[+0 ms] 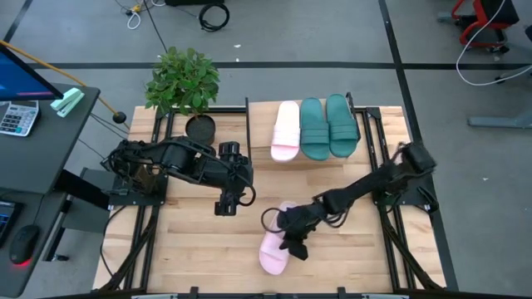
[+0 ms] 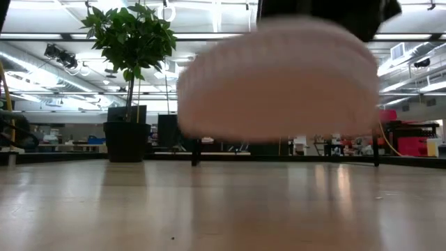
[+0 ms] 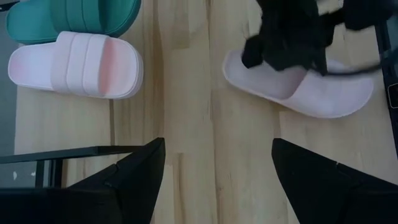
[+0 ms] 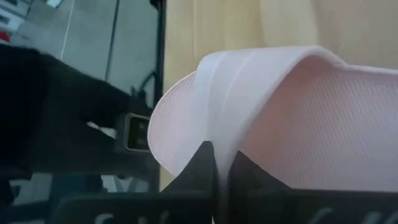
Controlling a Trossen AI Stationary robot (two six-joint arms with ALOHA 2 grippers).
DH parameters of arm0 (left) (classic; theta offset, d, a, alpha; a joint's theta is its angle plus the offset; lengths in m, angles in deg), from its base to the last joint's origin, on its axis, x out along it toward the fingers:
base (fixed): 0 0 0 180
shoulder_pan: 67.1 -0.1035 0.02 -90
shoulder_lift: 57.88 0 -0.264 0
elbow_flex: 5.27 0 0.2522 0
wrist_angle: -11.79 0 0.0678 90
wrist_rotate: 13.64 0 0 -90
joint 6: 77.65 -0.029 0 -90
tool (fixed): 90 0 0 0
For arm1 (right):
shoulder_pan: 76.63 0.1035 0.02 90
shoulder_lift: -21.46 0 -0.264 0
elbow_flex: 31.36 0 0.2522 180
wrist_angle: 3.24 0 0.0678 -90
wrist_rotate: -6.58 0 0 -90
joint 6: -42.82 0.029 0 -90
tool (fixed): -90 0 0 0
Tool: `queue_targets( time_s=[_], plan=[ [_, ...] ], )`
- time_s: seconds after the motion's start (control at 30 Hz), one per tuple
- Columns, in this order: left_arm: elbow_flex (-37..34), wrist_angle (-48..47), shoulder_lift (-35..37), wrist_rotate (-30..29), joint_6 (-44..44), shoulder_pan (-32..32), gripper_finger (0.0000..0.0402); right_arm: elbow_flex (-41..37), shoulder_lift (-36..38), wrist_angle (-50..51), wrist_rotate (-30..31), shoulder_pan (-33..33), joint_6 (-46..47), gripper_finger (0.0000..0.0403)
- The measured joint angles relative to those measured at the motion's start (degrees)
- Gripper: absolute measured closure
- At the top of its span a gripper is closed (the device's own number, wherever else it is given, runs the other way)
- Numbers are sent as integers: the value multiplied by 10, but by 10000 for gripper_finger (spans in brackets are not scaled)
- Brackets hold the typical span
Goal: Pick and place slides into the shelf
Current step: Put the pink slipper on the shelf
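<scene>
Three slides lie on the shelf (image 1: 259,124) at the table's far side: a pale pink one (image 1: 285,130) (image 3: 74,65) and two teal ones (image 1: 314,127) (image 1: 341,124), soles on the plank. The second pink slide (image 1: 274,249) (image 2: 279,77) (image 3: 298,87) is in my right gripper (image 1: 295,228) (image 4: 222,171), near the table's middle front. My left gripper (image 1: 229,201) (image 3: 214,180) hovers open to its left, over bare tabletop, touching nothing. My right gripper pinches the pink slide between its two fingers by the ribbed strap's edge (image 4: 224,146), coming from above. In the low view the slide hangs off the tabletop, clear of it. Its free end (image 1: 271,259) points toward the table's near edge.
A potted plant (image 1: 183,79) (image 2: 129,42) stands in a dark pot (image 1: 199,126) at the far left, beside the shelf. A desk with a calculator (image 1: 17,116) lies left of the table. Bare wood (image 1: 191,249) spreads across the near half.
</scene>
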Motion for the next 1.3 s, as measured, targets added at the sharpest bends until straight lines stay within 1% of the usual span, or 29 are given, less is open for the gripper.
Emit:
queue_targets(
  time_s=[0.17, 0.33, 0.5, 0.67, 0.77, 0.8, 0.9, 0.97, 1.07, 1.17, 1.23, 1.3],
  plan=[
    [0, 0, 0, 0, 0, 0, 104, 0, 102, 54, 32, 9, -7, 393],
    [0, 0, 0, 0, 2, 0, 104, 1, 212, 92, 115, 9, -36, 393],
    [0, 13, 0, -4, 7, -7, 104, 1, 297, 118, 232, -2, -86, 394],
    [0, 56, 0, -4, 18, -17, 104, 1, 345, 134, 390, -10, -135, 394],
    [0, 89, 0, -4, 28, -23, 104, 1, 365, 133, 490, -14, -147, 394],
    [0, 102, 0, -4, 29, -26, 104, 1, 371, 132, 515, -16, -149, 394],
    [0, 141, 0, -13, 36, -34, 104, 1, 388, 122, 564, -21, -163, 394],
    [0, 170, 0, -30, 45, -40, 104, 1, 395, 99, 584, -21, -180, 394],
    [0, 211, 0, -71, 60, -48, 104, 1, 398, 62, 616, -21, -214, 394],
    [0, 236, 0, -131, 75, -53, 104, 1, 398, 31, 662, -21, -242, 394],
    [0, 239, 0, -182, 78, -53, 104, 1, 398, 22, 691, -21, -256, 394],
    [0, 238, 0, -215, 75, -52, 104, 1, 398, 23, 705, -25, -269, 394]
  ],
)
